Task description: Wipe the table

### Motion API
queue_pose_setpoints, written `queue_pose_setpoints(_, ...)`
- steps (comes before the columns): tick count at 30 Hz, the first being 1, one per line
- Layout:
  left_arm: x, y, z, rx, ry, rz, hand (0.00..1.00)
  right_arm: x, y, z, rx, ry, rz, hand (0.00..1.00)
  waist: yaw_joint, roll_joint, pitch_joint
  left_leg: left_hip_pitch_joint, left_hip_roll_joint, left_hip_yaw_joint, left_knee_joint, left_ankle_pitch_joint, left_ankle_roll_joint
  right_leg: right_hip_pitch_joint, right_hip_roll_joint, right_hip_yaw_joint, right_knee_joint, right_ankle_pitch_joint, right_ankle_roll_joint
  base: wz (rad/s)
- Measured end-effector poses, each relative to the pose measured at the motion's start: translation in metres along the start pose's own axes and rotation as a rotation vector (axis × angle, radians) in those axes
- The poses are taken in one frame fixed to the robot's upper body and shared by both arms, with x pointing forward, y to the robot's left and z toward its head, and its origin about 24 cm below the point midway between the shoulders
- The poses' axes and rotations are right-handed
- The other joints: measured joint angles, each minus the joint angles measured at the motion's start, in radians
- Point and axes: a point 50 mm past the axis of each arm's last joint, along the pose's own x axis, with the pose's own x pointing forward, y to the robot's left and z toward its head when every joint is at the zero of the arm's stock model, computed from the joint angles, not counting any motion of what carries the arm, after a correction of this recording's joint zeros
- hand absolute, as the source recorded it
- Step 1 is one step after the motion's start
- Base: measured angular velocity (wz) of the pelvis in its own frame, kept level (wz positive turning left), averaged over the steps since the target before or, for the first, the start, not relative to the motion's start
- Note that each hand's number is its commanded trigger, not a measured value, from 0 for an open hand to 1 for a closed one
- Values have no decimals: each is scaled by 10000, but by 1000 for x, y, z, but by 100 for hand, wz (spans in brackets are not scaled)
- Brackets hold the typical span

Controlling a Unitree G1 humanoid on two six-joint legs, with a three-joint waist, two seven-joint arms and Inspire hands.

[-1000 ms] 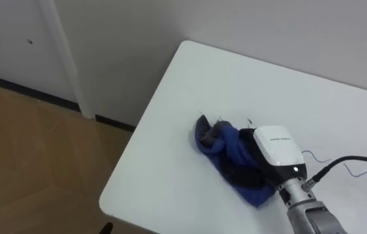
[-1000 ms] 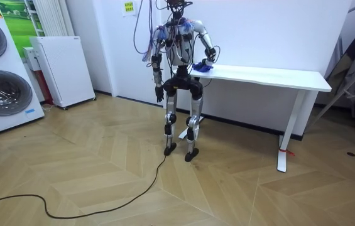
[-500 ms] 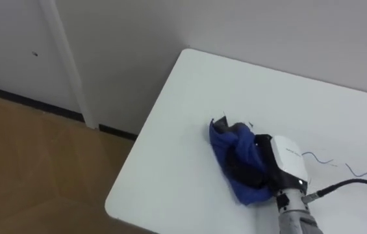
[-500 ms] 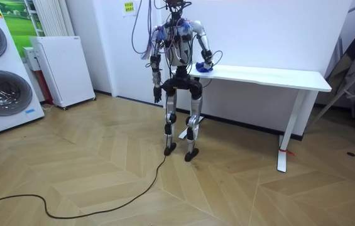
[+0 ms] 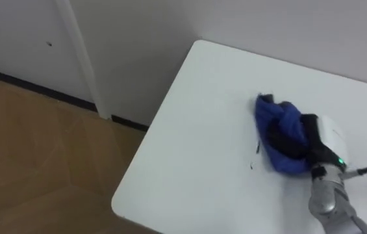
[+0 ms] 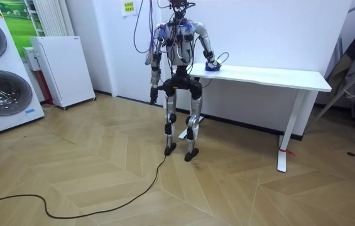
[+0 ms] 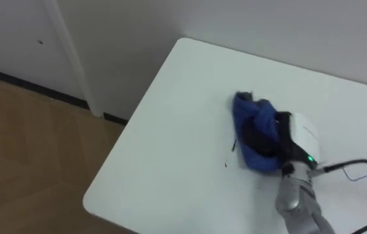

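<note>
Right hand (image 5: pixel 327 138) buried in blue cloth (image 5: pixel 279 123), finger state indiscernible. Recommend even downward pressure and overlapping passes across white table (image 5: pixel 196 136).

White desk (image 5: pixel 196 130), bunched-up blue cloth (image 5: pixel 282 125) lying on top, couple of tiny dark marks (image 5: pixel 257 148) just beside it.

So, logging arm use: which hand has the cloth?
The right hand, on the blue cloth on the table; the left hand hangs at its side.
</note>
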Motion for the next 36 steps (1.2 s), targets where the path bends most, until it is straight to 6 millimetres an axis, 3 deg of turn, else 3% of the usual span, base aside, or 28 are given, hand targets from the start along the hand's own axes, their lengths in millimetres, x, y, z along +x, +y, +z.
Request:
queue_pose_setpoints(3,-2,8,-11,-224,292,352,0,-8,-12,-35,449,1548,-658,100,-95,-115,-80,78,13,215,-4,1,2,57,-21,48,-9,0,1,-5)
queue_pose_setpoints(6,-3,9,-13,-173,349,407,0,-22,-19,-61,246,2338,-897,100,-389,-164,-89,391,21,253,-171,-1,5,322,-24,138,-20,-6,9,3)
queue_pose_setpoints(8,-3,9,-14,-154,354,400,0,-28,-21,-70,136,2630,-959,100,-624,-189,-101,532,100,289,-238,-56,85,439,-12,285,5,-60,99,0)
queue_pose_setpoints(12,1,11,1,-216,-30,455,0,-35,-21,-76,-392,2632,-903,100,-577,-218,-101,528,149,416,-146,-138,58,523,54,310,-7,-61,100,-23)
queue_pose_setpoints(16,2,4,11,-73,-287,271,0,-27,-13,-58,-1495,2050,-752,100,-402,-171,-100,525,173,508,32,-174,6,489,109,283,35,-64,57,-16)
queue_pose_setpoints(18,2,0,14,-45,-272,161,0,-25,-9,-45,-2369,1522,-542,100,-13,-122,-97,470,264,677,47,-188,-19,237,188,482,106,-21,-34,-46)
queue_pose_setpoints(21,3,-5,15,281,-187,-41,0,-14,6,1,-3533,-441,140,100,398,-100,-59,161,380,731,173,-191,-115,-187,298,566,244,70,-213,-47)
queue_pose_setpoints(24,4,-9,22,625,-268,-216,0,-12,26,54,-4459,-2602,847,100,629,-48,87,108,452,762,163,-149,-175,-285,392,614,175,115,-286,-10)
queue_pose_setpoints(25,4,-10,26,783,-400,-273,0,-13,34,72,-4661,-3285,1062,100,714,-14,101,105,467,761,145,-141,-190,-349,414,649,180,107,-298,0)
queue_pose_setpoints(28,4,-9,35,749,-713,-235,0,-12,41,95,-4734,-4061,1316,100,923,4,113,87,468,767,-54,-76,-232,-412,413,650,142,95,-310,3)
queue_pose_setpoints(30,4,-8,34,729,-705,-201,0,-12,40,97,-4724,-4143,1265,100,901,13,107,39,458,759,-53,-75,-231,-412,396,584,130,87,-306,6)
queue_pose_setpoints(36,3,-5,29,645,-689,-84,0,-20,38,72,-4167,-4021,1169,100,506,-23,38,79,346,586,-10,-66,-216,-346,294,532,121,56,-249,15)
